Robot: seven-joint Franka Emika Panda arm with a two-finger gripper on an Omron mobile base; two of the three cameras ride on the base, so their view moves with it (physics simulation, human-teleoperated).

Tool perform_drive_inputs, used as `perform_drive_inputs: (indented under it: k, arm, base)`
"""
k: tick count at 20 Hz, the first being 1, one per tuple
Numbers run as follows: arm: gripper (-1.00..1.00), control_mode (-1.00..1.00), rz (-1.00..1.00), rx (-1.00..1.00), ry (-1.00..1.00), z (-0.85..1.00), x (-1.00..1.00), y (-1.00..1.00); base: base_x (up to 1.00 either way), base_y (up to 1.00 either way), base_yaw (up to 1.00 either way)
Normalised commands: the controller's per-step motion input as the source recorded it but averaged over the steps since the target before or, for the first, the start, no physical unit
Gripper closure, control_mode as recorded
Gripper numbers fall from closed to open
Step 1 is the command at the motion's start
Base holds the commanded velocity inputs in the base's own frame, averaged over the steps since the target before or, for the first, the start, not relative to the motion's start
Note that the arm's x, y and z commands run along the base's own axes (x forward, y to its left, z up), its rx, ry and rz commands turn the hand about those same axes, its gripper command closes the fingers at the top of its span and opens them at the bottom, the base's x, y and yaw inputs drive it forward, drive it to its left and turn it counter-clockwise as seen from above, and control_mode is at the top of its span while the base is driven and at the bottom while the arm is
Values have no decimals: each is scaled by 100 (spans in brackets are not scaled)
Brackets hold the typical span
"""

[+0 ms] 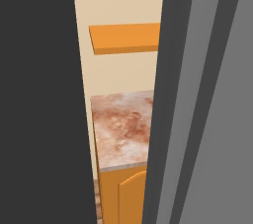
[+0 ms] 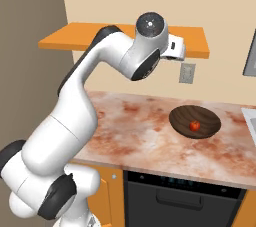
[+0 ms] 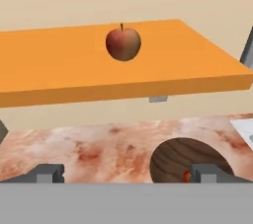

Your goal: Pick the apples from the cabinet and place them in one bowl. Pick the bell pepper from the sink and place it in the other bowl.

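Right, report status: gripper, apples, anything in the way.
Gripper open, empty, facing the shelf. One apple on the shelf, untouched. Another apple already in the dark bowl on the counter. Path to the shelf apple looks clear.

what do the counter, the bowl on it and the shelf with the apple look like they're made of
Counter: looks like polished stone, mottled rust and cream marbling, pale edge.
Bowl: likely dark wood, with faint grain lines inside in the hand view, matte.
Cabinet shelf under the apple: flat, uniform orange, maybe painted or laminated wood; no grain shows.
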Motion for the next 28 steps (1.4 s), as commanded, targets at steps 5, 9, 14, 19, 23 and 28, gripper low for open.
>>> perform_drive_inputs:
  k: [5, 9, 14, 19, 23, 28]
  arm:
    - [-100, -100, 3, 0, 10, 13, 18, 36]
    - [-100, -100, 1, 0, 2, 2, 29, 29]
    - [-100, -100, 0, 0, 0, 0, 36, 12]
    - [-100, -100, 0, 0, 2, 0, 30, 0]
    - [-100, -100, 0, 0, 4, 0, 31, 0]
    - [-100, -100, -1, -1, 5, 0, 29, 0]
  base:
    - [0, 0, 0]
    - [0, 0, 0]
    - [0, 0, 0]
    - [0, 0, 0]
    - [0, 0, 0]
    - [0, 0, 0]
